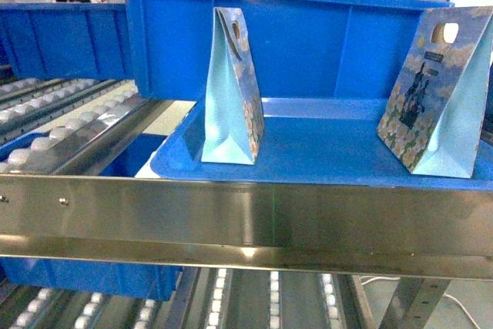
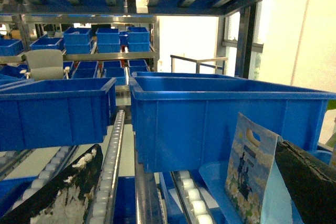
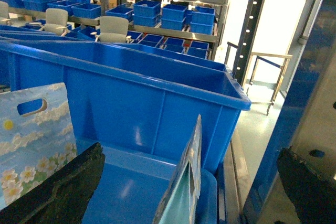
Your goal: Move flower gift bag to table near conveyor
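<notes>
Head view: two flower gift bags upright on blue tray, behind steel rail of conveyor. Left bag edge-on, narrow side toward camera; right bag angled, printed face showing. Large blue bin directly behind both. No table visible in any view.

Left wrist view: gripper spread apart, one finger far left, other at right edge; one bag standing ahead, just beside right finger, handle slot uppermost. Long axis vertical.

Right wrist view: gripper also apart; one bag at left above left finger, second bag edge-on between fingers, close ahead.

Neither gripper holding anything. Judgement: each arm faces a bag; approach forward over rail required.
</notes>
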Controlling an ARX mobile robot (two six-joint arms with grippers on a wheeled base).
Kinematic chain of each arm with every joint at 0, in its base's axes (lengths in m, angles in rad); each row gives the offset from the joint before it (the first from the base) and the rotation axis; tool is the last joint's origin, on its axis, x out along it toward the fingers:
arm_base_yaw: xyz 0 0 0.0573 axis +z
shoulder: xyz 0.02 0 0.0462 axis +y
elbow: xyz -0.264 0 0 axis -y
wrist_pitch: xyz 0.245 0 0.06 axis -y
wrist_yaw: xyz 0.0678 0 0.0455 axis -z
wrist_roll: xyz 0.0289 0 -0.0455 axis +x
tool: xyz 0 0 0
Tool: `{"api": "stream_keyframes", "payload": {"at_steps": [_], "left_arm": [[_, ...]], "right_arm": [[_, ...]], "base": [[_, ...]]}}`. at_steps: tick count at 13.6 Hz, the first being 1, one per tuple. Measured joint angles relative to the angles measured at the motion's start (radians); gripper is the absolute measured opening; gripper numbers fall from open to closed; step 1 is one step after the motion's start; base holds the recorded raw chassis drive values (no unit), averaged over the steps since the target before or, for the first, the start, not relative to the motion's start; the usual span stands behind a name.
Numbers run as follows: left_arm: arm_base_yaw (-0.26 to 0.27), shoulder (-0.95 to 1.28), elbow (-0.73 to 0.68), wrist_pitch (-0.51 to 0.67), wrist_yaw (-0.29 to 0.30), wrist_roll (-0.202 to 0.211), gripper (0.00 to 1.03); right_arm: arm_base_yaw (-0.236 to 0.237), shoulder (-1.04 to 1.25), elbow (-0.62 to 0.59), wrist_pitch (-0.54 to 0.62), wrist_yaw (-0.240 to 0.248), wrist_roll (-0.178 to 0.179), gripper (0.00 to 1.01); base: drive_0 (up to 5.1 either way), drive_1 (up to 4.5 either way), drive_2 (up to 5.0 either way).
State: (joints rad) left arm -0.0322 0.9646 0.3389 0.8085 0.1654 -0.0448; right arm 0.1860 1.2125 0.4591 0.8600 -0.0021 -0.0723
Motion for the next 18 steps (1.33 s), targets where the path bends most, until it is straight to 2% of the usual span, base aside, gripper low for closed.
{"api": "stream_keyframes", "payload": {"at_steps": [2, 4, 6, 9, 10, 12, 18], "left_arm": [[0.0, 0.0, 0.0, 0.0, 0.0, 0.0, 0.98], [0.0, 0.0, 0.0, 0.0, 0.0, 0.0, 0.98], [0.0, 0.0, 0.0, 0.0, 0.0, 0.0, 0.98], [0.0, 0.0, 0.0, 0.0, 0.0, 0.0, 0.98], [0.0, 0.0, 0.0, 0.0, 0.0, 0.0, 0.98], [0.0, 0.0, 0.0, 0.0, 0.0, 0.0, 0.98], [0.0, 0.0, 0.0, 0.0, 0.0, 0.0, 0.98]], "right_arm": [[0.002, 0.108, 0.1, -0.012, -0.015, -0.006, 0.98], [-0.035, 0.197, 0.196, -0.061, -0.042, -0.004, 0.98], [-0.078, 0.288, 0.305, -0.15, -0.078, 0.019, 0.98], [-0.116, 0.37, 0.44, -0.301, -0.197, 0.056, 0.98], [-0.124, 0.391, 0.461, -0.341, -0.212, 0.057, 0.98], [-0.143, 0.43, 0.483, -0.377, -0.212, 0.056, 0.98], [-0.14, 0.525, 0.566, -0.507, -0.234, 0.05, 0.98]], "base": [[0.0, 0.0, 0.0], [0.0, 0.0, 0.0], [0.0, 0.0, 0.0], [0.0, 0.0, 0.0], [0.0, 0.0, 0.0], [0.0, 0.0, 0.0], [0.0, 0.0, 0.0]]}}
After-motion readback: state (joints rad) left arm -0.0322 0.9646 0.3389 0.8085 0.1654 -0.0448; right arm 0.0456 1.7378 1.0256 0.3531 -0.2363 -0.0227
